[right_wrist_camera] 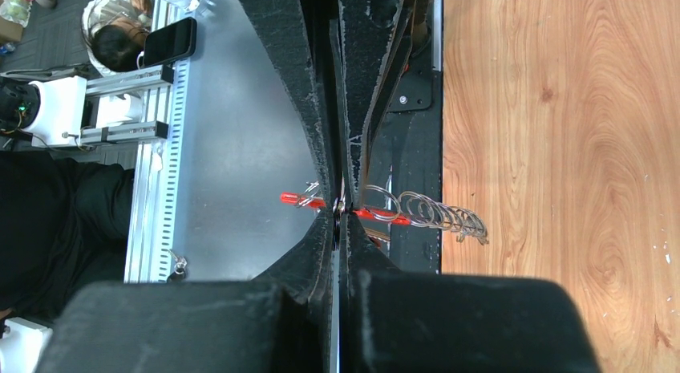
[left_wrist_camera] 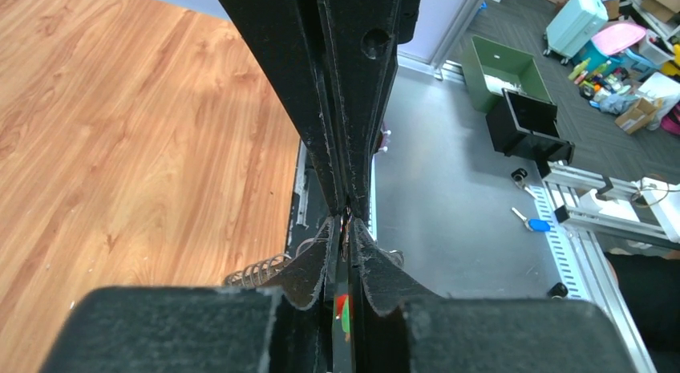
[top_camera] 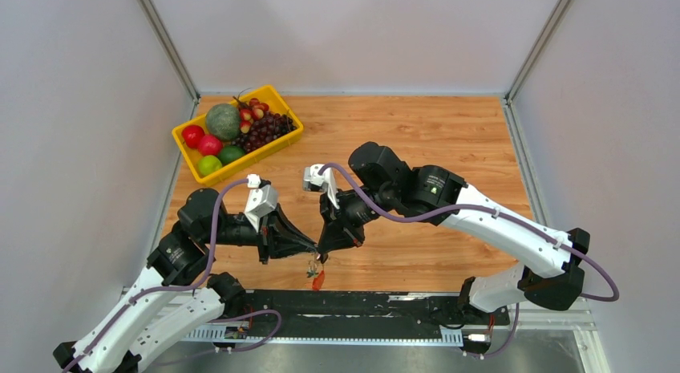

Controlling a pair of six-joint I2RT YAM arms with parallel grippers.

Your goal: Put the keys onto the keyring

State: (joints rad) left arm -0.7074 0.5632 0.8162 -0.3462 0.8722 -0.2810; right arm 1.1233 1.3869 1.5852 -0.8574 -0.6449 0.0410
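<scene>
Tip-to-tip: left claw [left_wrist_camera: 346,225], right claw [right_wrist_camera: 340,212], both clenched on small metal ring bunch with red tag [top_camera: 316,274], above wooden worktop [top_camera: 417,140] edge, hanging free for threading; tiny silver key not discernible.

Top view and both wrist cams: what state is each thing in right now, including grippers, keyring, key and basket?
left gripper: jaws nearly together, something red and green between them; grip unclear.
right gripper: shut, tip to tip with the left gripper.
keyring: hanging at the meeting fingertips, red tag attached.
key: too small to make out.
fruit basket: full, far left of the table, apart from both arms.
</scene>
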